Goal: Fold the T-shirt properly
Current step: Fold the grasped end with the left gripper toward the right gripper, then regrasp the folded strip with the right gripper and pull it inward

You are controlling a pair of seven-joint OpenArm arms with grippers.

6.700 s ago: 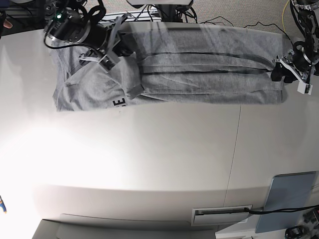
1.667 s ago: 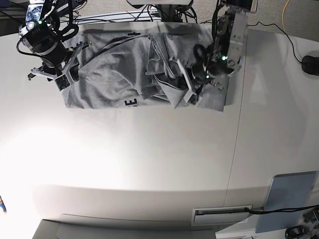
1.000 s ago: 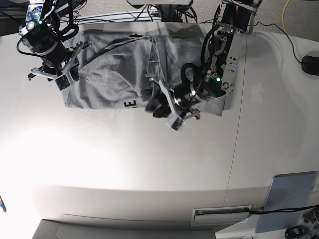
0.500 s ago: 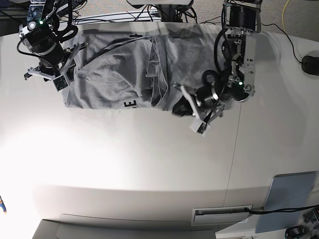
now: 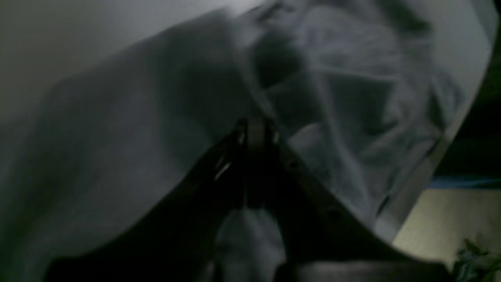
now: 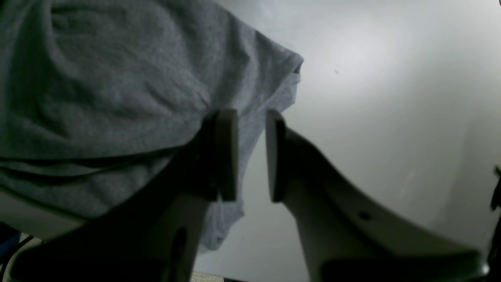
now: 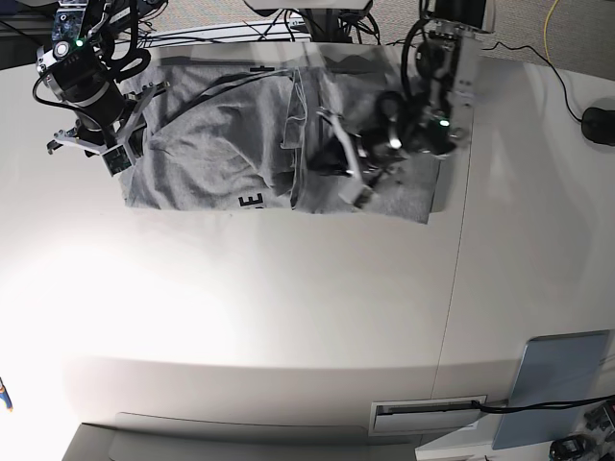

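Both arms worked over the T-shirt [image 7: 211, 154], which lay rumpled at the table's [image 7: 288, 317] far edge; left gripper [image 7: 338, 163] shut and empty above its middle folds, right gripper [image 6: 251, 154] slightly apart beside the left corner.

The left claw [image 7: 338, 165], half a second ago open off the near edge of the large heather-grey cotton T-shirt [image 7: 221, 144] over the white counter [image 7: 288, 307], now sits back over the cloth, jaws closed on nothing.
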